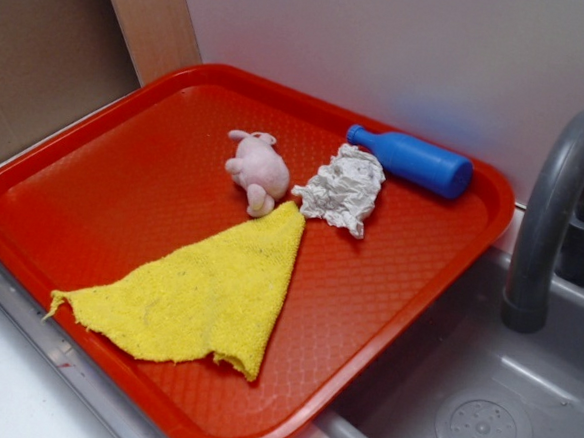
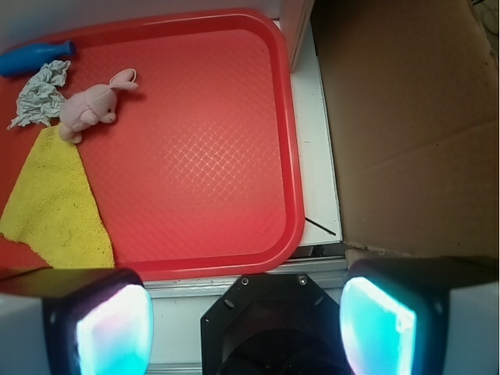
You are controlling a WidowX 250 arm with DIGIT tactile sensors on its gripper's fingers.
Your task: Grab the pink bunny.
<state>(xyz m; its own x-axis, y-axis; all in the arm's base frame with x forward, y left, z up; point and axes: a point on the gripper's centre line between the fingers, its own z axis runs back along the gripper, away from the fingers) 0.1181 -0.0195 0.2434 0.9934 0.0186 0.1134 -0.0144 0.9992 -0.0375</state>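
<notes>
The small pale-pink plush bunny (image 1: pixel 256 168) lies on the red plastic tray (image 2: pixel 234 195) beside a crumpled white paper wad (image 1: pixel 342 189), so the gripper (image 2: pixel 246 324), fingers (image 2: pixel 113 328) spread wide, should descend over its body, avoiding the paper.

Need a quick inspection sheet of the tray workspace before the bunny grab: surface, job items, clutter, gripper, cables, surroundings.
Surface: red tray, mostly bare, beside a grey sink.
Job's things: pink bunny lying on the tray, one foot at the tip of the yellow cloth.
Clutter: yellow cloth spread flat; crumpled white paper wad beside the bunny; blue toy bottle on its side near the tray's rim.
Grippers: gripper open, empty, off the tray's edge, far from the bunny.
Cables: nothing seen.
Surroundings: grey faucet, white wall, cardboard panel.
</notes>
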